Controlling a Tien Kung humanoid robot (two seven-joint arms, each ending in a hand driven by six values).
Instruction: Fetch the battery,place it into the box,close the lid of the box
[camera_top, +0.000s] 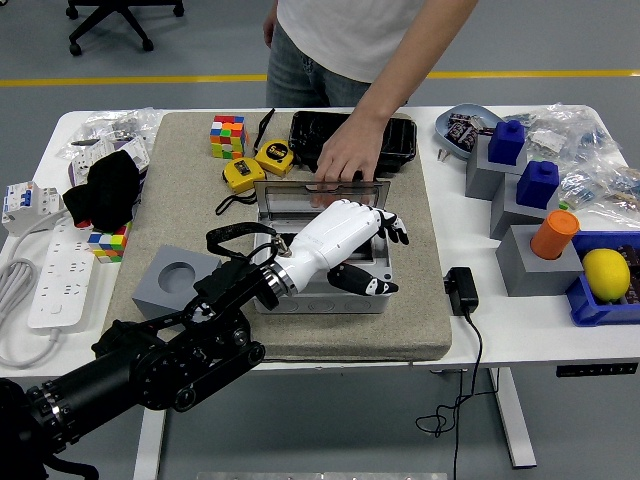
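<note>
Left hand (350, 240) is seen over the open grey box (322, 296) on the felt mat (190, 200), fingers spread and relaxed, nothing gripped. The right hand is not in view. No battery can be made out: the box interior beneath the palm is hidden, so it is judged, not seen, that the battery lies inside. The lid (320, 193) is upright at the box's far edge, steadied by a person's hand (345, 158) resting on its top rim.

Risks noted: lid closing is judged the remaining step. With the person's fingers on the rim and the robot's fingertips just beside it, a pinch could be caused if the lid is swung down before either hand is clear. The thumb hangs over the box's front rim; a dip at an angle could catch the front wall and drag the box across the mat.

No brand or writing can be read; print on the yellow tape measures (256, 165) is too small.
</note>
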